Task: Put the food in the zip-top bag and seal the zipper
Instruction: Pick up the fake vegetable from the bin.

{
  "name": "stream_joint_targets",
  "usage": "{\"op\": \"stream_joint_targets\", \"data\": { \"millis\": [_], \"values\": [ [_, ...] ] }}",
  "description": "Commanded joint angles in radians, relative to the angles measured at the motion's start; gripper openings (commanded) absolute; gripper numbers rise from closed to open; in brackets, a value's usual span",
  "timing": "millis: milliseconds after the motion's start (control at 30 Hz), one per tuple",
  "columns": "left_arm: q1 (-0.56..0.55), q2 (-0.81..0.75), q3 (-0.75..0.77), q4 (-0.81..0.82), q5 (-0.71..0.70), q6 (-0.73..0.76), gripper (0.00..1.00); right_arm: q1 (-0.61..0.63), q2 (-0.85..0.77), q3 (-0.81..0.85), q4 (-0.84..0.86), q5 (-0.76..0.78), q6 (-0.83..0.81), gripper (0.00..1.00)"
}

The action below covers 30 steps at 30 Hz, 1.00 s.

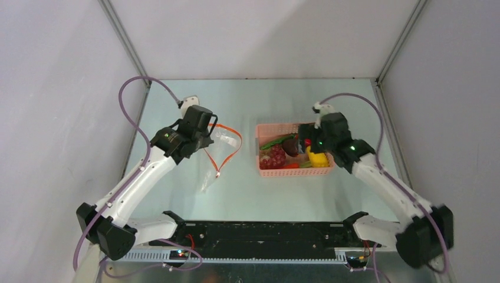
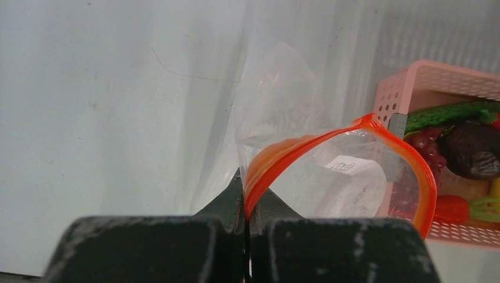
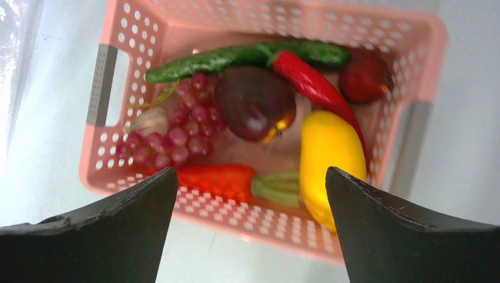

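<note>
The clear zip-top bag (image 1: 225,139) hangs with its mouth spread open, its orange-red zipper (image 1: 227,152) looping down to a small white tip. My left gripper (image 2: 246,203) is shut on the zipper strip (image 2: 330,141) and holds the bag up. The food lies in a pink basket (image 1: 268,172): a yellow fruit (image 3: 327,153), a red chili (image 3: 309,82), a grape bunch (image 3: 171,138), a long green pod (image 3: 236,56) and a dark round fruit (image 3: 253,100). My right gripper (image 3: 250,188) is open and empty, above the basket's back right part.
An orange carrot piece (image 3: 215,177) and a small red fruit (image 3: 364,76) also lie in the basket. White walls close in the table at the back, left and right. The bag's white label (image 2: 348,165) shows through the plastic.
</note>
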Motion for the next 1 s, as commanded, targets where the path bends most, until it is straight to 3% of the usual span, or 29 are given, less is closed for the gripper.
{"op": "stream_joint_targets", "data": {
  "millis": [0,300,600,967],
  "values": [
    [-0.019,0.001,-0.017,0.056,0.001,-0.009,0.0,0.046,0.208,0.123,0.118,0.05,-0.104,1.0],
    [-0.043,-0.006,-0.06,0.119,0.066,-0.032,0.0,0.062,0.56,0.288,0.089,0.044,-0.17,1.0],
    [-0.045,0.012,-0.077,0.11,0.071,-0.049,0.0,0.088,0.708,0.298,0.081,0.047,-0.096,0.93],
    [-0.052,-0.003,-0.09,0.145,0.09,-0.045,0.0,0.117,0.758,0.299,0.119,0.1,-0.043,0.81]
  ]
}}
